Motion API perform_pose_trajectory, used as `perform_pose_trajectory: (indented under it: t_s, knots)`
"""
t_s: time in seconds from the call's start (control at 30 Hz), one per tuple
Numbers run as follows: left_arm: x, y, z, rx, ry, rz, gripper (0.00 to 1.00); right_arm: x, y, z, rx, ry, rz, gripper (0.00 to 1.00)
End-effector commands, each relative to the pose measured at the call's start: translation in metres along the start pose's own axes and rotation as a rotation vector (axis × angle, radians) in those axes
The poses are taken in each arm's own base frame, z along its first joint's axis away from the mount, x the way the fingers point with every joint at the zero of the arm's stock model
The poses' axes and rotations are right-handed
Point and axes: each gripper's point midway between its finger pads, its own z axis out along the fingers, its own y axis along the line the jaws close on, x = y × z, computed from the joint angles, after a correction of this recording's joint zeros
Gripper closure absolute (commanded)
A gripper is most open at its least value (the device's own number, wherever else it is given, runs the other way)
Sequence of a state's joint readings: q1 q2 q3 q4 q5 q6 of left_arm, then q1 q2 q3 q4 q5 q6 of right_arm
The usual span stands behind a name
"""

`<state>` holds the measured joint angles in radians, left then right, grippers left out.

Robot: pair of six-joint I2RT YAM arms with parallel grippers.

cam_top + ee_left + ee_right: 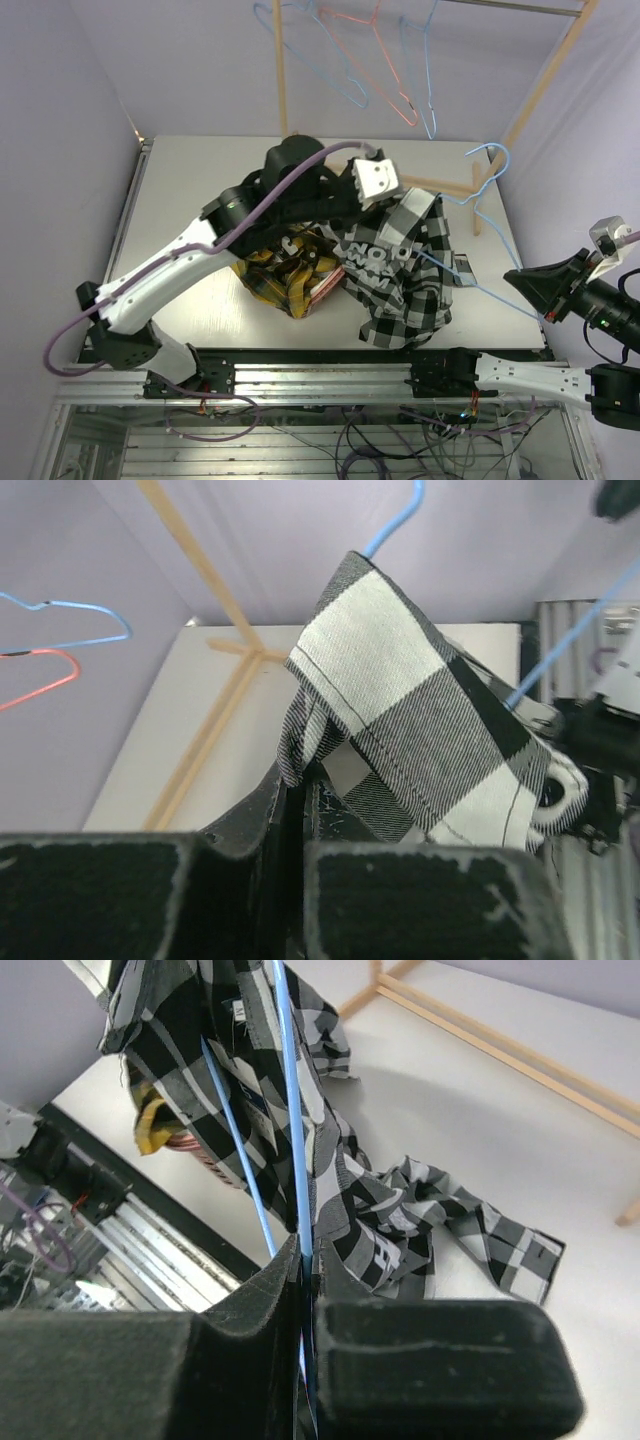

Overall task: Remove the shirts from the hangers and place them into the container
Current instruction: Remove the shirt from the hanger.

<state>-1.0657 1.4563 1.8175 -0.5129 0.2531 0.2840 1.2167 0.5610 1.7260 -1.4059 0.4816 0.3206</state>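
The black-and-white checked shirt with printed lettering hangs from my left gripper, which is shut on a fold of it; its lower part drapes onto the table beside the container. A light blue hanger is still threaded through this shirt. My right gripper is shut on that hanger's wire, at the table's right side. In the right wrist view the shirt trails down onto the table. The salmon-pink container is mostly buried; a yellow-and-black plaid shirt lies in it.
Three bare hangers hang on the wooden rack at the back: two light blue and one pink-red. Rack poles rise behind the table, with a base rail on it.
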Motion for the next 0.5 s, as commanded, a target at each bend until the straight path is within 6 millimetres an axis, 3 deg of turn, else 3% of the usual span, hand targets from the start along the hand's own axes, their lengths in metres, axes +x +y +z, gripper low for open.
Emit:
perform_pose_trajectory:
  t_s: [0.0,0.1,0.23,0.37,0.43,0.47]
  knots:
    - [-0.028,0.032,0.032,-0.113,-0.097,-0.007,0.93,-0.008,-0.017,0.017,0.188,-0.023,0.082,1.00]
    - [-0.014,0.053,0.054,-0.169,-0.085,-0.058,0.91,-0.006,-0.026,0.022,0.260,-0.027,0.090,1.00]
    - [0.022,0.081,0.073,-0.196,-0.033,-0.192,0.80,-0.010,-0.038,0.018,0.328,-0.061,0.112,1.00]
    - [0.045,0.095,0.065,-0.246,-0.006,-0.270,0.49,-0.016,-0.048,0.006,0.345,-0.108,0.147,1.00]
    - [0.052,0.097,0.056,-0.269,0.004,-0.286,0.29,-0.017,-0.051,0.001,0.345,-0.127,0.166,1.00]
    - [0.055,0.097,0.052,-0.280,0.011,-0.290,0.27,-0.018,-0.053,-0.001,0.347,-0.134,0.173,1.00]
